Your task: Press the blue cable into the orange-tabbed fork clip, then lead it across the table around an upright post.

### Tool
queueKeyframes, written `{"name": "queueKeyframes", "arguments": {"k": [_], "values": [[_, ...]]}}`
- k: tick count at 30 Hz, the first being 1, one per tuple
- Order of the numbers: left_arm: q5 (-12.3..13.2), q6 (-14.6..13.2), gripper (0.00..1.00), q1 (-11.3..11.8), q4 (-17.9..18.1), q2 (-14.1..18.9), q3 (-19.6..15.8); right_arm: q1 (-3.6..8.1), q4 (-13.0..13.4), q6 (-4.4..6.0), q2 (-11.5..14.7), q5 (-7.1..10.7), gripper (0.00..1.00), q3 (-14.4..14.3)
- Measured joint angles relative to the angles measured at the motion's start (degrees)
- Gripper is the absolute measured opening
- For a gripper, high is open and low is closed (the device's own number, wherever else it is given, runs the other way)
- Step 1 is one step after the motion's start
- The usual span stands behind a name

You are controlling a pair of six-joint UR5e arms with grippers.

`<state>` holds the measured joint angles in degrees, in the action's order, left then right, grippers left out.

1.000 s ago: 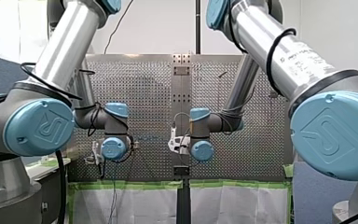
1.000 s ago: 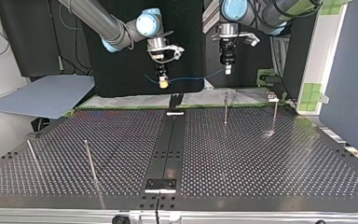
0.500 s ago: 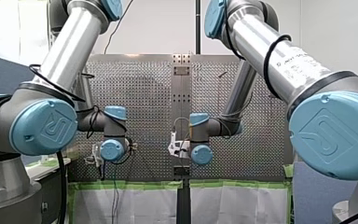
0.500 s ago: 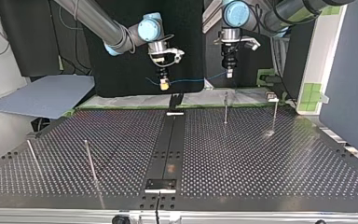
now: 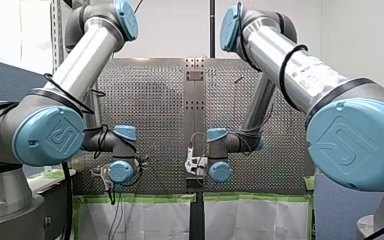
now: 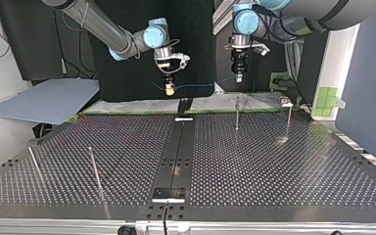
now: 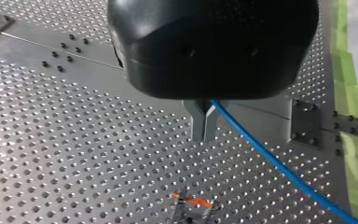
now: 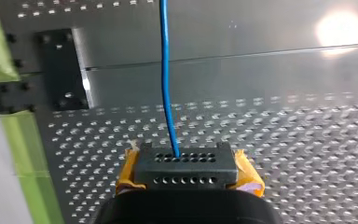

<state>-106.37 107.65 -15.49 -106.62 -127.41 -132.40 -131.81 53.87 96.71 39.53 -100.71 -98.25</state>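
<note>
The blue cable [image 6: 200, 84] hangs taut in the air between my two grippers, beyond the table's far edge in the top view. My left gripper [image 6: 238, 77] is shut on it; in the left wrist view the metal fingers [image 7: 204, 137] pinch the cable [image 7: 270, 163], which trails off beside them. Below and ahead of those fingers, the orange-tabbed fork clip [image 7: 193, 205] sits on the perforated plate. My right gripper [image 6: 168, 89], with yellow pads, is shut on the cable's other end [image 8: 165, 70], which runs straight ahead from its fingers [image 8: 185, 163].
Thin upright posts stand on the table: two at the top view's far right [image 6: 237, 112] [image 6: 289, 120], two at the near left [image 6: 94, 169] [image 6: 33, 164]. A black rail [image 6: 178, 152] runs down the middle, with a bracket [image 6: 184, 105] at its far end.
Both arms have sunk a little, the wrists dropping in the front view. The cable stays gripped at both ends.
</note>
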Motion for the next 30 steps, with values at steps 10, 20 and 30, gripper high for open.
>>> {"name": "queueKeyframes", "arguments": {"k": [10, 20, 30], "values": [[1.9, -0.1, 0.00, 0.8, -0.8, -0.3, 2.1, 0.10, -2.2, -0.13, -1.0, 1.18, 0.00, 3.9], [2.1, -0.9, 0.00, 2.5, -2.1, -0.5, 4.3, 0.19, -2.5, -0.28, -1.1, 4.10, 0.00, 5.0], [2.7, -1.3, 0.00, 6.5, -2.3, -1.3, 5.2, 0.57, -5.0, -0.68, -3.9, 4.94, 0.00, 8.9]]}}
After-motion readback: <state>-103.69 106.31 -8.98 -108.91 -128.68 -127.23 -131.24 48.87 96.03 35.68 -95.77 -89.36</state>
